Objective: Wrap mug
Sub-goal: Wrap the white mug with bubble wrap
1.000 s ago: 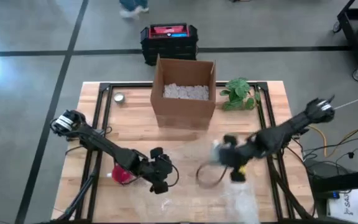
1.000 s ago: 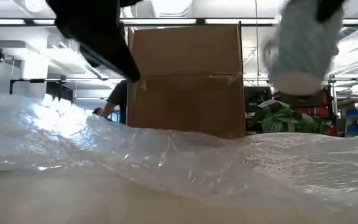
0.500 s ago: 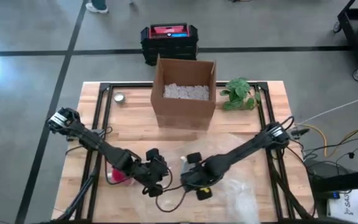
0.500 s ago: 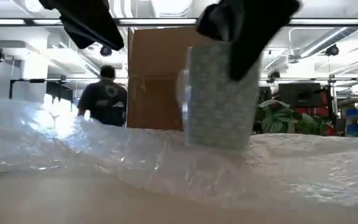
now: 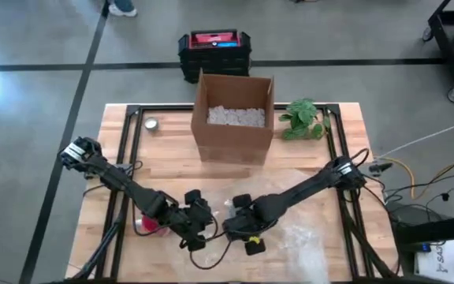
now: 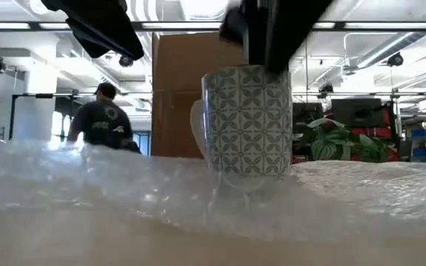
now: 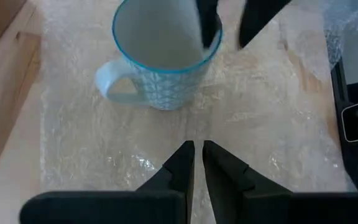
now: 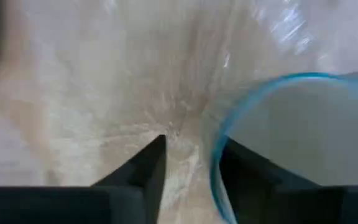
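A pale blue patterned mug (image 6: 246,131) stands upright on a sheet of clear bubble wrap (image 7: 266,124) near the table's front middle. Its handle (image 7: 112,86) sticks out to one side. My right gripper (image 5: 239,217) comes down on the mug from above and is open around its rim. My left gripper (image 7: 196,146) hovers just left of the mug (image 5: 230,207), above the wrap. Its fingers are shut with only a slit between them, and I cannot tell whether they touch the wrap. My right gripper straddles the mug's rim (image 8: 215,155) on the side away from the handle. One finger (image 8: 247,168) is inside the cup and the other (image 8: 146,165) outside. The fingers point down from above. The mug is upright with its base down in the bubble wrap.
An open cardboard box (image 5: 233,118) with white packing filler stands at the far middle, with a green plant (image 5: 304,120) to its right. A small round tin (image 5: 151,124) is at the far left and a red thing (image 5: 148,223) lies by the left arm. A person (image 6: 106,122) walks in the room behind.
My right gripper has carried the mug from the right toward the table's middle and near edge. It has lowered the mug from hanging high to standing in the bubble wrap. The mug has stayed upright. My left gripper has shifted slightly toward the near left.
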`<state>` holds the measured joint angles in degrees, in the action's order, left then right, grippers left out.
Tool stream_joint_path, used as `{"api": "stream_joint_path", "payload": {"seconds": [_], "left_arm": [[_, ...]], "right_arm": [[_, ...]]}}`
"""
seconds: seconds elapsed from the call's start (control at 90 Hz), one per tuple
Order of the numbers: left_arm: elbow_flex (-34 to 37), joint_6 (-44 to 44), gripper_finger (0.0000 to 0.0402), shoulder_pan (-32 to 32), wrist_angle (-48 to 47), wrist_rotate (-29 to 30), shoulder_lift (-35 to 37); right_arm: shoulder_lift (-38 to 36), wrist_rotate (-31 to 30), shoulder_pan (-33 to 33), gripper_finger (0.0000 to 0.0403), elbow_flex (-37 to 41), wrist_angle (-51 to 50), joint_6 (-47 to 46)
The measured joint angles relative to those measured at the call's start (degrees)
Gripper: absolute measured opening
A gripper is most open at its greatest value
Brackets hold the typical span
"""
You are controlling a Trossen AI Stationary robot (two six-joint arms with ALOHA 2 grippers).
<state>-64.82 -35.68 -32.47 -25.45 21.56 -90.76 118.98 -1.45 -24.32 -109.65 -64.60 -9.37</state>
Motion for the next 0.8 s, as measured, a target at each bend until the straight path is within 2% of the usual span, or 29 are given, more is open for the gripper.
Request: {"api": "stream_joint_path", "payload": {"seconds": [0.167,0.267,0.389,0.567,0.711,0.8], "left_arm": [[-0.01,-0.01,0.0021,-0.14,0.12,-0.04,0.00],[-0.01,0.00,0.0021,-0.35,0.08,-0.05,-0.02],[0.00,0.00,0.0021,-0.38,0.08,-0.07,-0.02],[0.00,0.26,0.0021,-0.37,0.10,-0.02,-0.04],[0.00,0.39,0.0021,-0.37,0.36,0.22,-0.04],[0.00,0.43,0.0021,-0.37,0.48,0.39,-0.04]], "right_arm": [[-6.09,-0.01,-0.52,0.0206,-2.99,-8.62,-2.41],[-12.94,-1.58,-1.77,0.0222,0.86,-11.92,-6.66],[-22.86,-7.00,-3.74,0.0235,13.65,-12.37,-16.33],[-37.81,-14.64,-4.44,0.0234,37.22,-9.40,-33.63],[-45.89,-17.69,-3.19,0.0221,53.50,3.90,-39.33],[-47.53,-18.09,-1.95,0.0213,61.10,14.24,-39.63]]}}
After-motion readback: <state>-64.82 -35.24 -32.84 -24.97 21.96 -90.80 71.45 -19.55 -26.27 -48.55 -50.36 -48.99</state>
